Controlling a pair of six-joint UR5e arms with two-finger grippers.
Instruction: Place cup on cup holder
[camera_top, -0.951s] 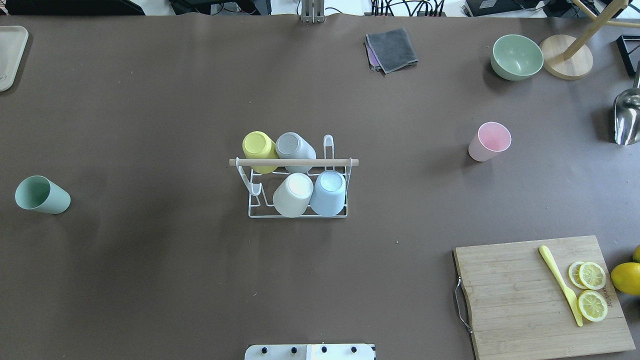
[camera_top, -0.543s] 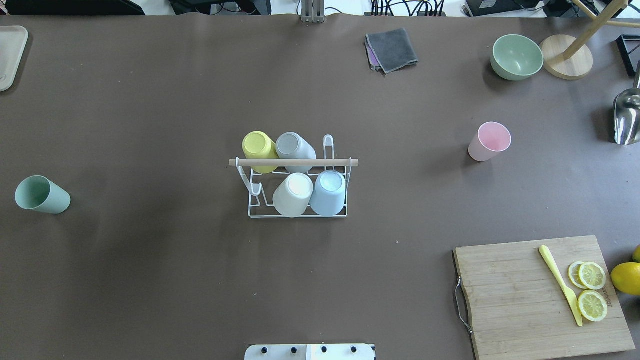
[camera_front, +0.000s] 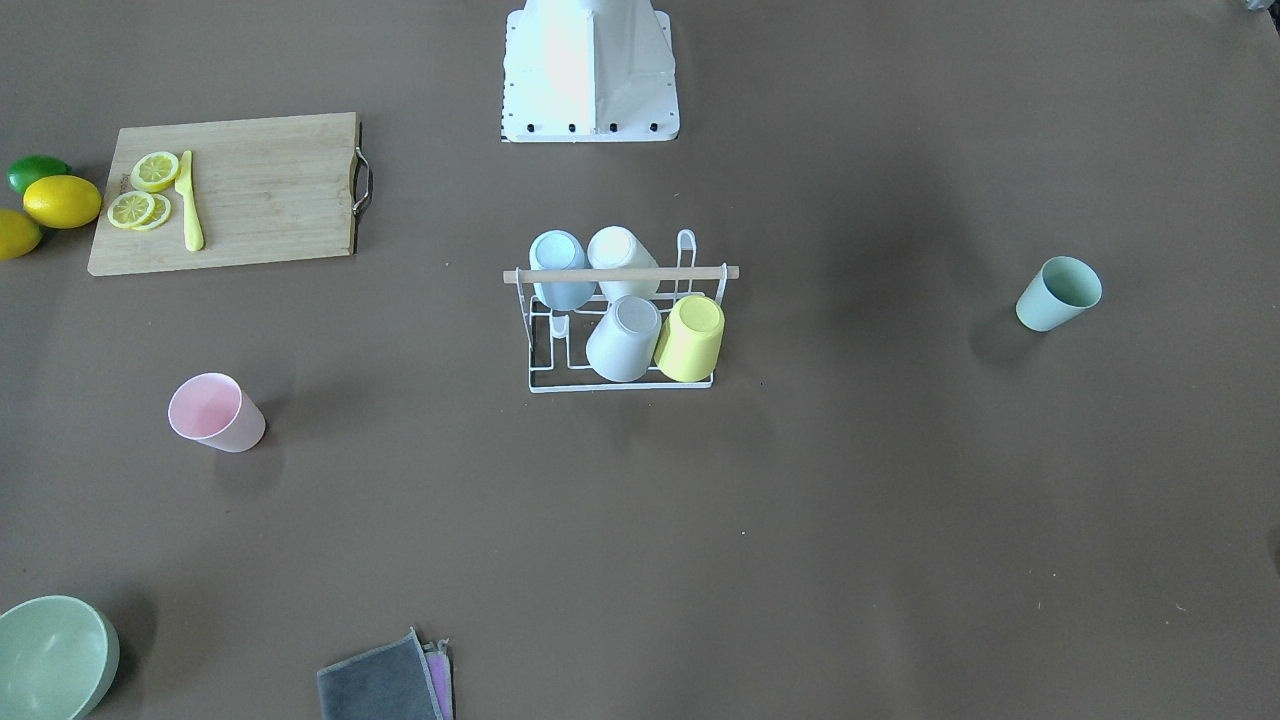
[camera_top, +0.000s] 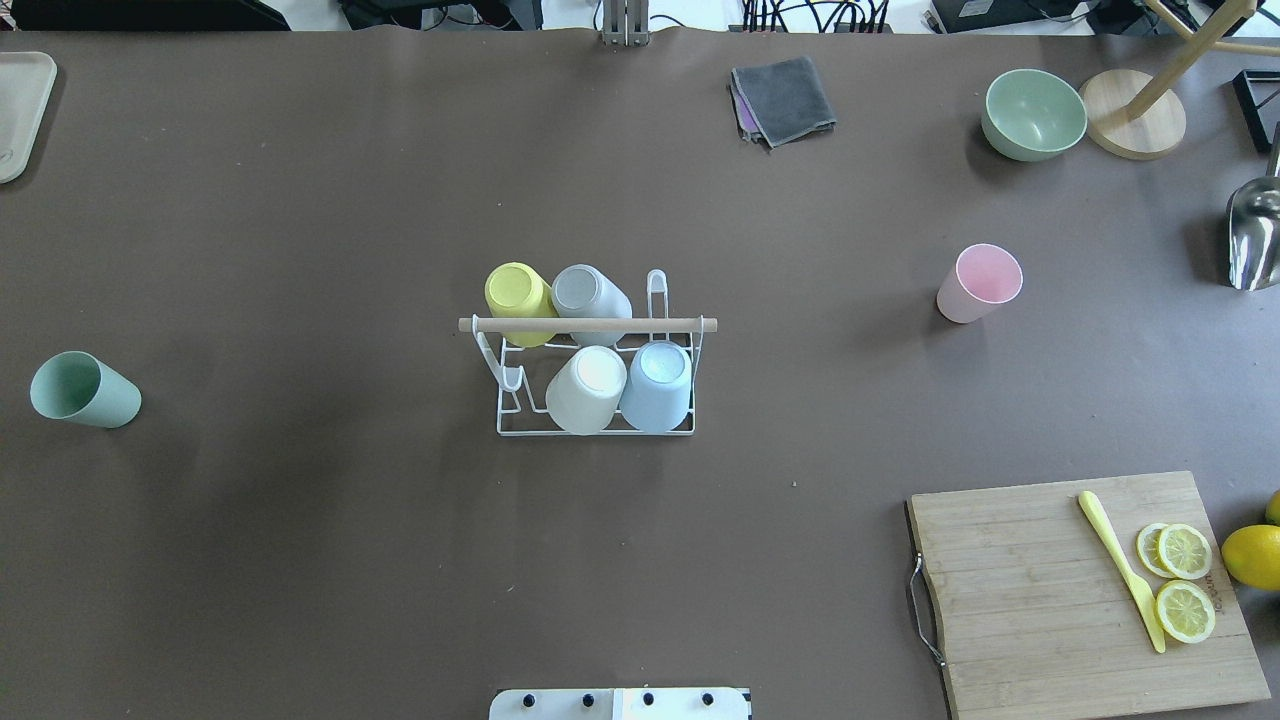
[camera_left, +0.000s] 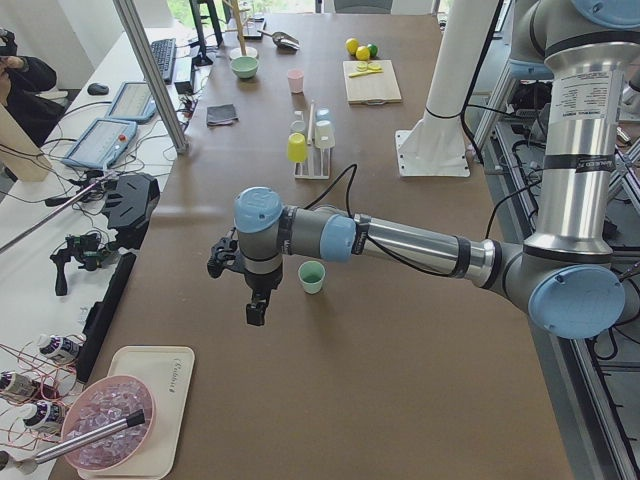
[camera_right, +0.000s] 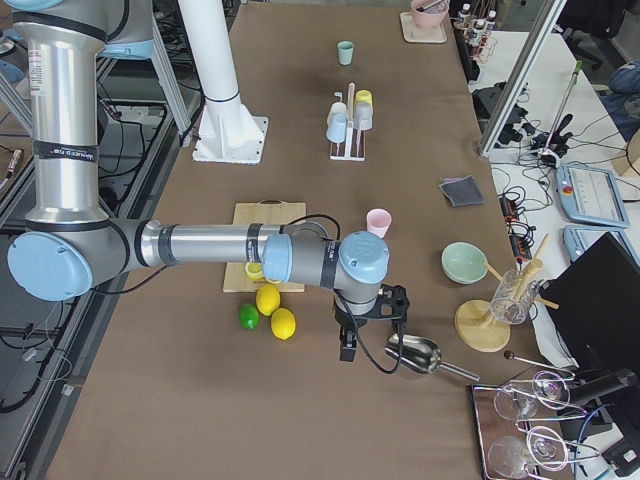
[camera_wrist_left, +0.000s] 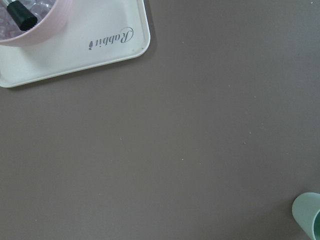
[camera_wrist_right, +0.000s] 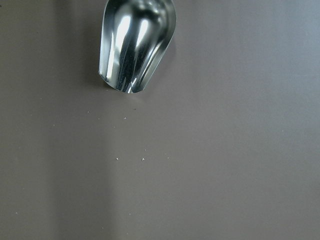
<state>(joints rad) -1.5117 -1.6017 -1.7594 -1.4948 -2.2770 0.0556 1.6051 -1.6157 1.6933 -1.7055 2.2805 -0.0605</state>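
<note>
- Nothing on the table has shifted.
- Four cups sit on the cup holder (camera_top: 596, 360) mid-table; green cup (camera_top: 84, 390) and pink cup (camera_top: 978, 283) wait loose, well apart.
- Spread of left gripper (camera_left: 257, 305) and right gripper (camera_right: 347, 345): cannot tell.

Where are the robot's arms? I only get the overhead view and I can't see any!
Observer: The left gripper hovers off your picture's edge, above the table between the green cup and a tray.
Operator: And the other one?
Observer: The right gripper hovers next to the scoop, at the opposite end.
Operator: What else am I missing?
Observer: A lime lies beside the lemons.
</note>
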